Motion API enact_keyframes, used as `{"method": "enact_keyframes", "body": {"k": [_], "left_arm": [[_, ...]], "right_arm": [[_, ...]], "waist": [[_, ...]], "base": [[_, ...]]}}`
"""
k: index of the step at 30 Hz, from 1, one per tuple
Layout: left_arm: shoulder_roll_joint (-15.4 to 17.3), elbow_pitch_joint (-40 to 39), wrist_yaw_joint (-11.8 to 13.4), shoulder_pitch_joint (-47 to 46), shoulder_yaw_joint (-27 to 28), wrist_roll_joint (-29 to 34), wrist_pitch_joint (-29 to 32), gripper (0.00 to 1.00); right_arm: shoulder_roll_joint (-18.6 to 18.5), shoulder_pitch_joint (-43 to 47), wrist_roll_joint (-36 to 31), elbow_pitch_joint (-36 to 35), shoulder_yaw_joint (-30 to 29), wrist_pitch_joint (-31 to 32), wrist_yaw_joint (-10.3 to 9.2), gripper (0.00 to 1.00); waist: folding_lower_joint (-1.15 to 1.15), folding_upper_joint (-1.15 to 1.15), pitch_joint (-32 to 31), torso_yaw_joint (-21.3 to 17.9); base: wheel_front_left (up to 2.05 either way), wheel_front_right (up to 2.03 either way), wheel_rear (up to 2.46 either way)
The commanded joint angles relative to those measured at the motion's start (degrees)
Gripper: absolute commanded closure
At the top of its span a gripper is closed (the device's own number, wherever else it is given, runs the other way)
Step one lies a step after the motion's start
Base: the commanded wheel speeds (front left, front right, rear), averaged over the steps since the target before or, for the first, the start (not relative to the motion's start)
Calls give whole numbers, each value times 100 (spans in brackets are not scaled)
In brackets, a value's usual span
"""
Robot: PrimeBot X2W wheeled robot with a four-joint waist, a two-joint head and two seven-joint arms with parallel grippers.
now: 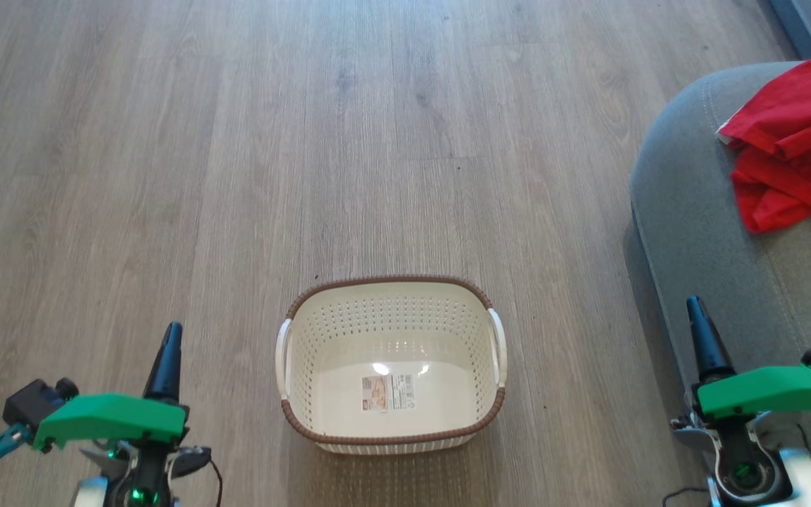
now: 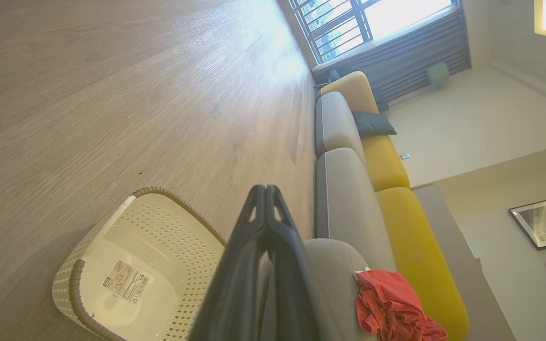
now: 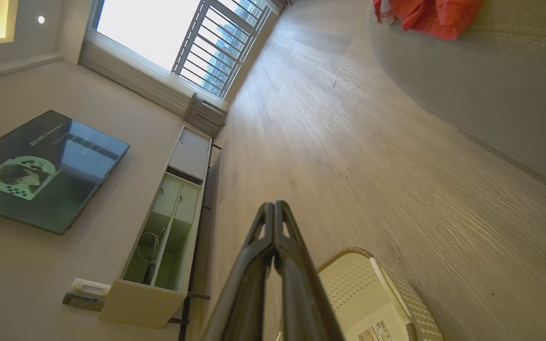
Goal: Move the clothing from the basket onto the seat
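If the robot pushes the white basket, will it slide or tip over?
Probably slide: the basket is empty, so likely light, and it sits flat on a smooth-looking wood floor. Tipping seems unlikely, since it looks wide and low. Its holey plastic walls might flex a little if squeezed.

Blown-out daylight pours from the window (image 2: 377,19) at one o'clock in the left wrist view, glaring along the floor (image 2: 159,94). Head view even and sharp; the basket (image 1: 391,317) shows two glints inside. Wrist views warp at the edges.
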Motion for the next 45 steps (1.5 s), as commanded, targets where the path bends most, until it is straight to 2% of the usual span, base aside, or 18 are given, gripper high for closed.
{"method": "enact_keyframes", "body": {"k": [1,45], "left_arm": [[26,-227,-37,-128,174,-196,54,100],[3,-592,-160,-45,395,-2786,755,100]], "right_arm": [[-2,-131,219,-235,42,56,0,100],[20,-98,3158,-456,-138,773,-1,100]], "waist": [[0,0,-7,4],[0,0,-157,88]], "base": [[0,0,0],[0,0,0]]}}
